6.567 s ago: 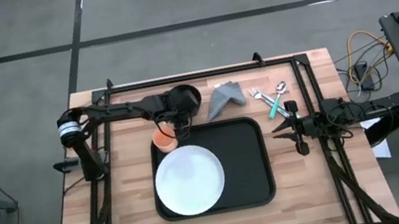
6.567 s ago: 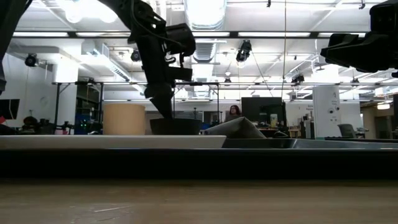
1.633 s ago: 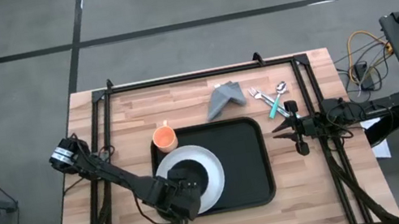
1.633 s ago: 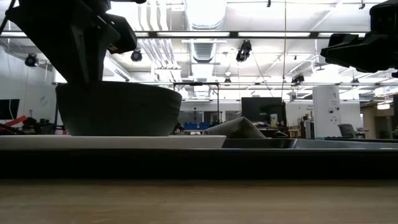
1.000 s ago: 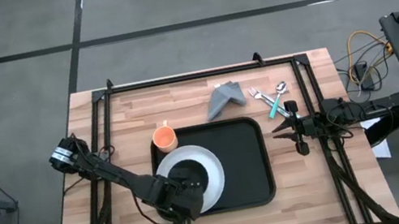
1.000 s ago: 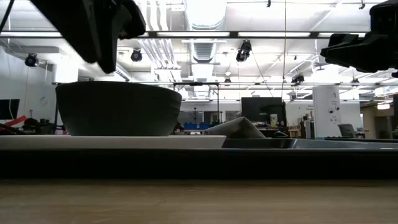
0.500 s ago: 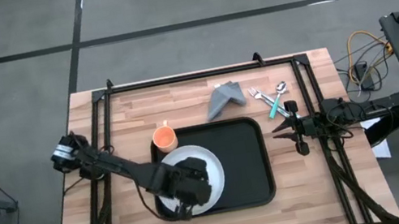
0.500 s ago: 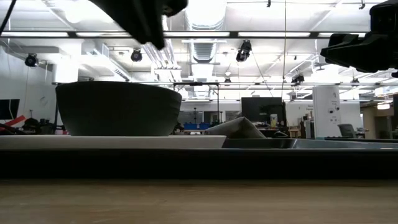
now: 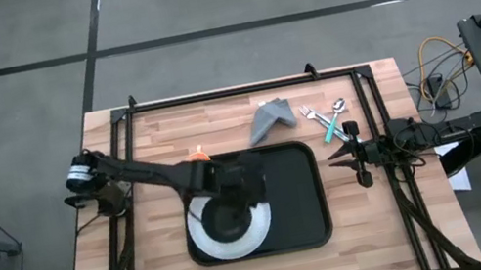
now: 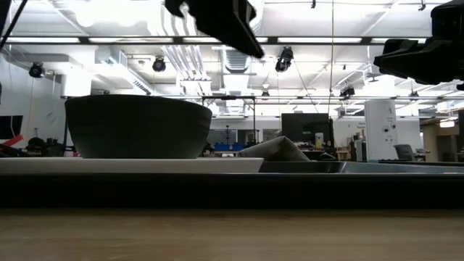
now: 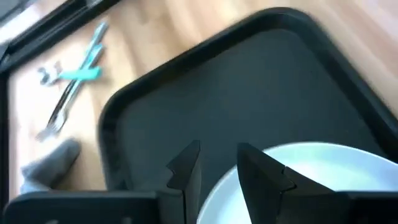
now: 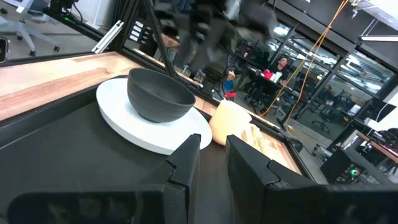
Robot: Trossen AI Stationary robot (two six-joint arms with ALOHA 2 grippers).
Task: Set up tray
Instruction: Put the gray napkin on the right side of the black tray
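the left gripper (image 11: 214, 163), fingers slightly parted and empty, is held above the tray (image 9: 306, 198), since the bowl (image 12: 158, 94) is seated on the plate (image 12: 155, 137).

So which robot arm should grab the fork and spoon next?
Probably the right. Its gripper waits just beside the fork and spoon on the table's right side, while the left gripper hovers over the tray, farther away.

Bright even overhead light, glaring ceiling strip lights (image 10: 235, 14) in the low view, dark bowl (image 10: 138, 127) backlit into silhouette there, left wrist view smeared by motion blur, right wrist view sharp nearby, blurred arm beyond
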